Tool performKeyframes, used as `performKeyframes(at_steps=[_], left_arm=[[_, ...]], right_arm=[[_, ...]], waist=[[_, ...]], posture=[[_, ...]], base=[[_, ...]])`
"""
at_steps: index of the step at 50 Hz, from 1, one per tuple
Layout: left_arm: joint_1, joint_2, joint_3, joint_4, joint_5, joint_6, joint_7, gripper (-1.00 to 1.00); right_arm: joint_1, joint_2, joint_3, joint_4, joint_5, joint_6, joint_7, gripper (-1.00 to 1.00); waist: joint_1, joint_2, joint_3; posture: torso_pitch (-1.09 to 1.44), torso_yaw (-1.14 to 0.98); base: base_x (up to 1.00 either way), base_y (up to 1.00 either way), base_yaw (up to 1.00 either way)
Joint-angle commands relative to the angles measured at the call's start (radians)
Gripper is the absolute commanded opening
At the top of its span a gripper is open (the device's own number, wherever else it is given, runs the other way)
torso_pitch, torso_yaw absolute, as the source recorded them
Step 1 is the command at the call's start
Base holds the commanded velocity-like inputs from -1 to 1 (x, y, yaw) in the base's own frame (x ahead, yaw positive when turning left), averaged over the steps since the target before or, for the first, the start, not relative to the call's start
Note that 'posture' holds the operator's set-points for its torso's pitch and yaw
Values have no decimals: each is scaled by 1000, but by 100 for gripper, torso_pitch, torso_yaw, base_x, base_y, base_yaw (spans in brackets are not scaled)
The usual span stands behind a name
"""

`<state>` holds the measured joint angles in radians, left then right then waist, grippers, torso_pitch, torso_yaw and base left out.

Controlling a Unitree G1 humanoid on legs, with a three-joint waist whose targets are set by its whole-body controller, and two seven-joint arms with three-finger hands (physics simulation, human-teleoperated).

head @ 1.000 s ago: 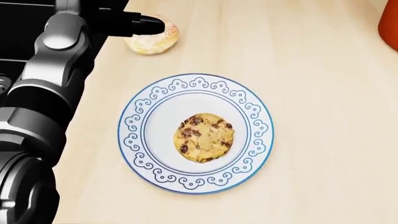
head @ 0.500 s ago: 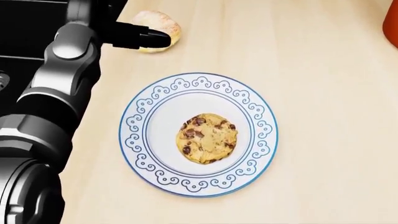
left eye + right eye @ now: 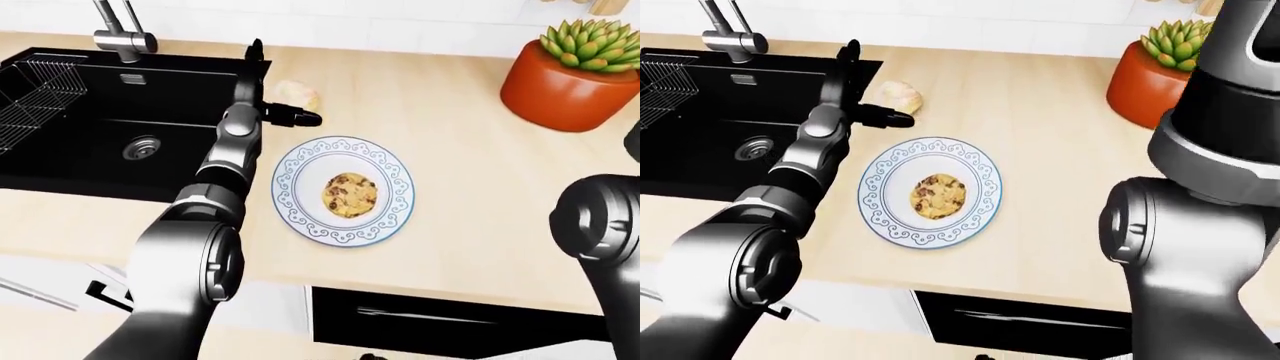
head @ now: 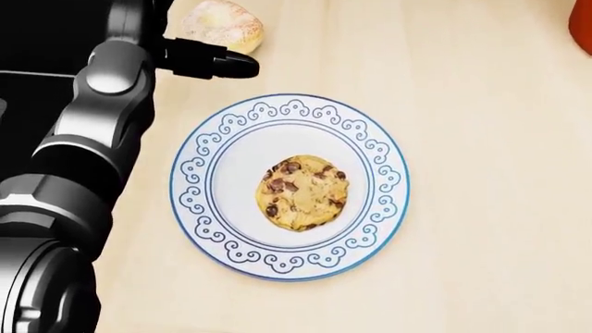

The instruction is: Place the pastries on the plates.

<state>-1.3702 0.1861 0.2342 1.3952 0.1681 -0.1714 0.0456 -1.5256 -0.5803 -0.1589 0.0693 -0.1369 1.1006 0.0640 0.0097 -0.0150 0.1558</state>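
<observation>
Pale wooden surface (image 4: 481, 173) carrying a round white plate with a blue scroll-pattern rim (image 4: 375, 149); a chocolate-chip cookie (image 4: 305, 191) lies at the plate's centre. A sugar-dusted round pastry (image 4: 222, 24) rests on the surface near the top of the head view, apart from the plate and just above the left robot hand (image 4: 217, 64). This hand extends one black finger (image 4: 231, 66) horizontally toward the view's right, its tip below the pastry and not touching it; the fingers are spread and hold nothing. Compared with half a second earlier, the finger no longer overlaps the pastry, which now lies higher and further left in the head view, while the plate sits slightly higher, indicating some camera motion. In the eye views a black sink (image 3: 90, 127) with a metal tap (image 3: 120, 34) lies left of the plate, and an orange pot of green succulent (image 3: 570, 75) stands at upper right. The right robot hand is out of view; only its arm (image 3: 1220, 172) shows.
</observation>
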Motion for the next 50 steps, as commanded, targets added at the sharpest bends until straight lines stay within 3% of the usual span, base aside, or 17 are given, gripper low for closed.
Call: performKeyframes(at_steps=[1, 13, 29, 50], left_arm=[[-47, 10, 3, -45, -2, -32, 6, 100], [-55, 12, 5, -44, 4, -44, 18, 100], [-87, 33, 14, -43, 29, -76, 102, 100], [-107, 31, 29, -40, 26, -78, 103, 100]], right_arm=[[-33, 4, 4, 34, -8, -99, -9, 100], [-61, 68, 3, 200, 10, -232, -50, 100], [-47, 80, 7, 172, 21, -213, -56, 100], [-20, 76, 4, 130, 26, -189, -54, 100]], waist=[[0, -1, -33], [1, 0, -3], [3, -1, 41], [6, -3, 80]], posture=[[19, 0], [25, 0], [33, 0], [42, 0]], base=[[0, 0, 0], [0, 0, 0], [0, 0, 0], [0, 0, 0]])
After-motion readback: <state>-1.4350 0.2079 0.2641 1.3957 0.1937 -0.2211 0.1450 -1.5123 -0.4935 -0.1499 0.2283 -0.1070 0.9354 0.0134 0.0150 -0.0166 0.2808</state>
